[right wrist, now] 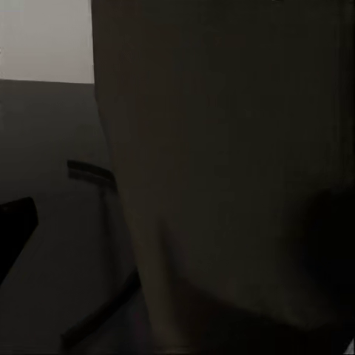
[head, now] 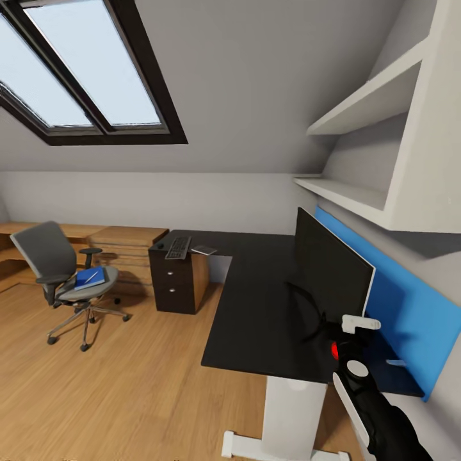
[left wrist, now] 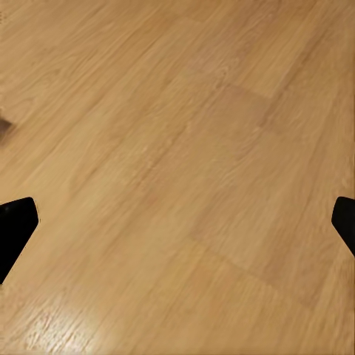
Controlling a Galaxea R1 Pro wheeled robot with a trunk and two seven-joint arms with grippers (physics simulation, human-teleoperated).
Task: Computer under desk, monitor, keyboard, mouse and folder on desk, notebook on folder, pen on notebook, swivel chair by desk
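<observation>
The monitor stands on the desk at the right, the right gripper close against it, jaws unreadable; the left gripper hangs spread over floor; the folder lies on the far-left chair; the keyboard is on the desk's far end.

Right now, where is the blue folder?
In the head view, the folder lies on the swivel chair's seat at the left, well apart from the desk.

We are finding no readable text, label, brand, number or sign anywhere in these views. We are seeing only plain surfaces: the keyboard is too small for its key legends to be made out, and the blue folder is showing a bare cover with no lettering we can read.
</observation>
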